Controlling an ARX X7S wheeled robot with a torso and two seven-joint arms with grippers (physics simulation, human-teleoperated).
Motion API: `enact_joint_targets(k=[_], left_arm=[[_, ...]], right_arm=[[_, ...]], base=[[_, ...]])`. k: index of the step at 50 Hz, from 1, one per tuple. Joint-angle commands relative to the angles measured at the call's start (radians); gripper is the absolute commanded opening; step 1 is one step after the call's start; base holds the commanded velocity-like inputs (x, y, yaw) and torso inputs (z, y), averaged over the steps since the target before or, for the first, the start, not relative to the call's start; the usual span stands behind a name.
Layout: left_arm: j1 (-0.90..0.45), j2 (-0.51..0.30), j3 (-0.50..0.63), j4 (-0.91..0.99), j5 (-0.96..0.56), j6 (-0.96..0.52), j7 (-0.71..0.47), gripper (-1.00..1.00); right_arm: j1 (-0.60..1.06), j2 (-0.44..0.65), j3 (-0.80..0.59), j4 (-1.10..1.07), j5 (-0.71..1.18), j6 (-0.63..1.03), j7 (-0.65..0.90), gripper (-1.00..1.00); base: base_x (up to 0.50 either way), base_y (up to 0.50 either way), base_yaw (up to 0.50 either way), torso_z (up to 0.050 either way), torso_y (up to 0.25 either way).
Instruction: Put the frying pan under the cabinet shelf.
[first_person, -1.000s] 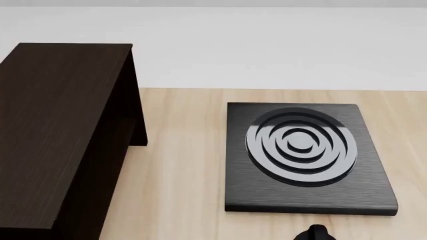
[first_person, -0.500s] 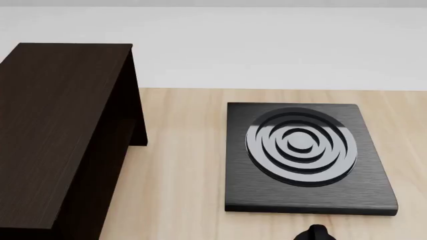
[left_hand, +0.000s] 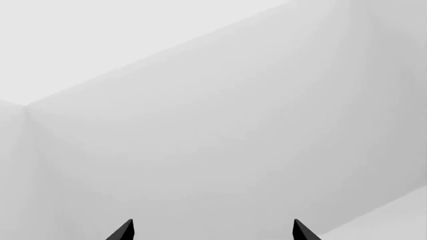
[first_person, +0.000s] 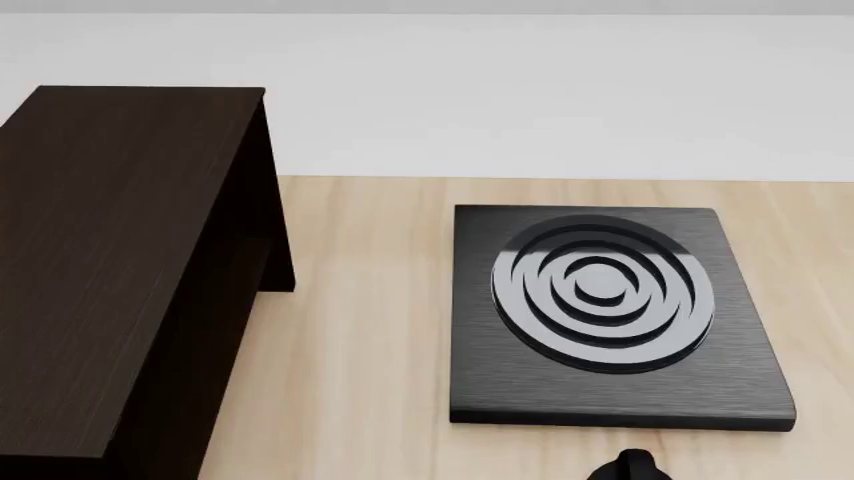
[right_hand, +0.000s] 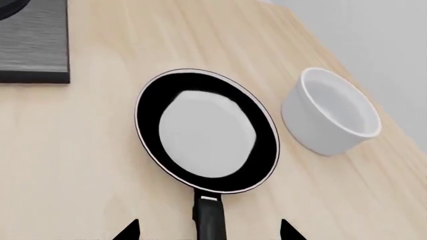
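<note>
The frying pan (right_hand: 207, 132) lies on the light wood table in the right wrist view: round, black, glossy inside, thin pale rim. Its long black handle (right_hand: 209, 220) points toward my right gripper (right_hand: 209, 234). That gripper is open, with one fingertip (right_hand: 130, 231) on each side of the handle and apart from it. The cabinet shelf (first_person: 120, 270), a large dark brown wood-grain unit, stands at the left of the head view. The pan does not show in the head view. My left gripper (left_hand: 212, 233) is open and empty, facing plain white walls.
A black square plate with concentric rings (first_person: 607, 310) lies on the table (first_person: 360, 330) right of the shelf; its corner shows in the right wrist view (right_hand: 33, 45). A white bowl (right_hand: 331, 117) stands close beside the pan. A small dark shape (first_person: 627, 467) sits at the head view's bottom edge.
</note>
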Motion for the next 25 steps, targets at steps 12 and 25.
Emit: enact_joint_targets(k=[12, 25], left_arm=[[-0.015, 0.01, 0.014, -0.021, -0.003, 0.008, -0.013, 1.0], [-0.012, 0.019, 0.034, -0.04, -0.002, 0.024, -0.021, 1.0]], right_arm=[[0.048, -0.008, -0.028, 0.048, 0.002, 0.014, 0.021, 1.0], [0.038, -0.036, 0.001, 0.181, 0.011, -0.111, 0.03, 1.0]], base=[[0.0, 0.0, 0.0, 0.0, 0.0], [0.0, 0.0, 0.0, 0.0, 0.0]])
